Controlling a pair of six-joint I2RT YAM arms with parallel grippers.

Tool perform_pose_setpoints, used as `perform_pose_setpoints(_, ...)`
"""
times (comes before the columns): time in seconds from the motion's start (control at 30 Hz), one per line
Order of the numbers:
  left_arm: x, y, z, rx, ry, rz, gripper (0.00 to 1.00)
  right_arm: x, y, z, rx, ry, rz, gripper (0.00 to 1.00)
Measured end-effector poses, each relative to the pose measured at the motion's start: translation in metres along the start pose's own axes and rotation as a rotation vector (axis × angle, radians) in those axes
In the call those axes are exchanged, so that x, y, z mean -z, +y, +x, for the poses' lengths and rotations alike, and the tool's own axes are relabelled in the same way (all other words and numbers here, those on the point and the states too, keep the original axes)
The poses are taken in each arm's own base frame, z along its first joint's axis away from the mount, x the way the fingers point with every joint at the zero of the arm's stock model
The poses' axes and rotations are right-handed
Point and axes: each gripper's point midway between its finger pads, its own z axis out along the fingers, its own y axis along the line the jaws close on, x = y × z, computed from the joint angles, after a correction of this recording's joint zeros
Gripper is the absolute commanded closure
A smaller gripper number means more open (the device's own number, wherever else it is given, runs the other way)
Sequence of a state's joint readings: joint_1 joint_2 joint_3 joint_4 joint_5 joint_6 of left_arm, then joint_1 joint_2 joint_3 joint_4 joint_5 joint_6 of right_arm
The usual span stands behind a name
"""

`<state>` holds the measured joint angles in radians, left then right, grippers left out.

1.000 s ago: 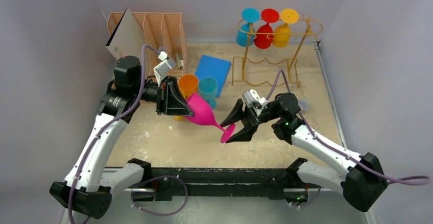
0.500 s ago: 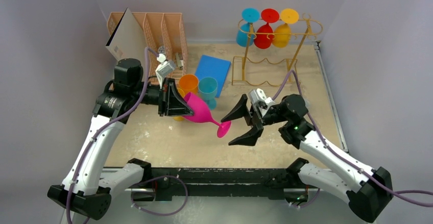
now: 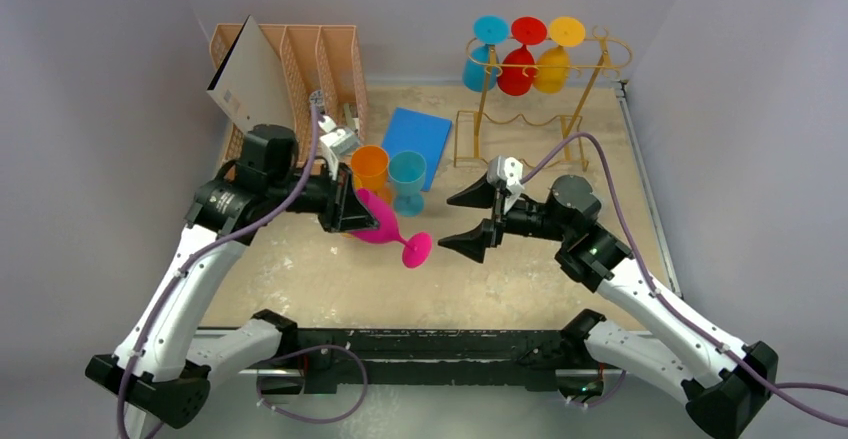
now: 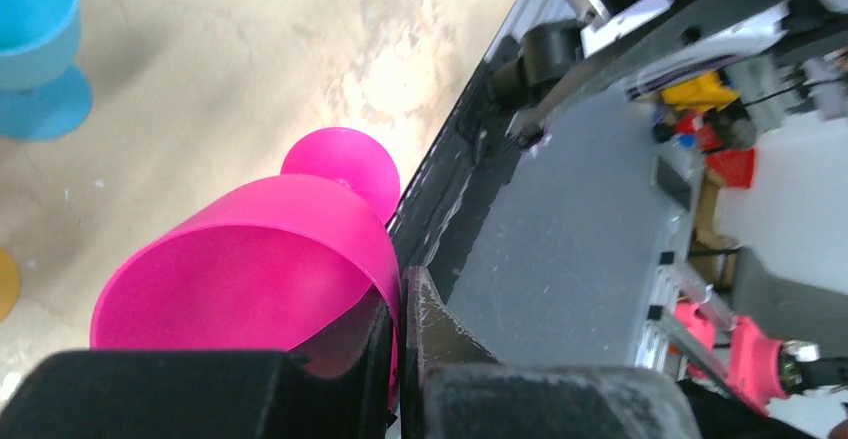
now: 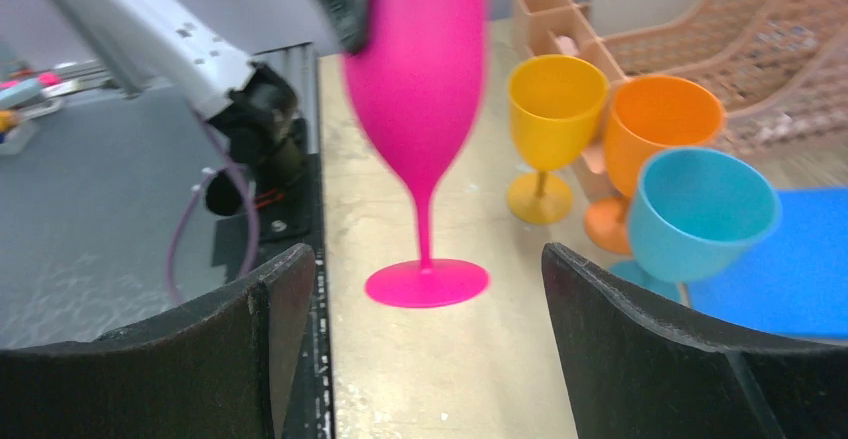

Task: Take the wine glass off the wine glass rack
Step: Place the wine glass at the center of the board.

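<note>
**Sand-coloured table (image 3: 520, 279), overhead view.**
Far left corner: peach file organizer (image 3: 320, 59). Far right: gold wine glass rack (image 3: 481, 119). Between them lies a flat blue pad (image 3: 418, 134). Near the middle, close together, stand an orange goblet (image 3: 369, 167), teal goblet (image 3: 407, 174) and yellow goblet (image 5: 556, 109).

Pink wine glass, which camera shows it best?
Right wrist view: the pink wine glass shows side on, bowl, stem and foot. Top view has it small, partly behind the left end effector. Left wrist view shows only bowl and foot.

A peach-orange slotted plastic file organizer (image 3: 330, 59) stands near a flat blue rectangular pad (image 3: 415, 135) on the sandy tabletop (image 3: 320, 284).
</note>
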<state>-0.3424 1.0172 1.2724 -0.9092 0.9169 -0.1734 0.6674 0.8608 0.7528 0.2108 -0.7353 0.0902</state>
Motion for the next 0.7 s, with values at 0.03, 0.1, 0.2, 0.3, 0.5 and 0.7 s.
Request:
perform_pose_setpoints(0.03, -0.004, 0.001, 0.005, -0.002, 0.022, -0.028, 1.00, 0.000, -0.006, 0.002, -0.002, 0.005, 0.033, 0.15)
perform_pose_setpoints(0.1, -0.013, 0.000, 0.017, -0.019, 0.070, -0.069, 1.00, 0.002, -0.016, 0.003, -0.003, 0.009, 0.094, 0.15)
perform_pose_setpoints(0.2, -0.022, 0.005, 0.034, -0.028, 0.124, -0.140, 1.00, 0.007, -0.029, -0.003, 0.009, -0.009, 0.185, 0.15)
perform_pose_setpoints(0.3, -0.027, 0.025, 0.045, -0.010, 0.154, -0.254, 1.00, 0.013, -0.042, -0.008, 0.016, -0.031, 0.276, 0.14)
perform_pose_setpoints(0.5, -0.036, 0.068, 0.061, 0.021, 0.233, -0.487, 1.00, 0.021, -0.060, -0.006, -0.024, -0.029, 0.404, 0.14)
perform_pose_setpoints(0.7, -0.042, 0.096, 0.073, 0.061, 0.270, -0.613, 1.00, 0.025, -0.069, 0.003, -0.078, -0.010, 0.466, 0.14)
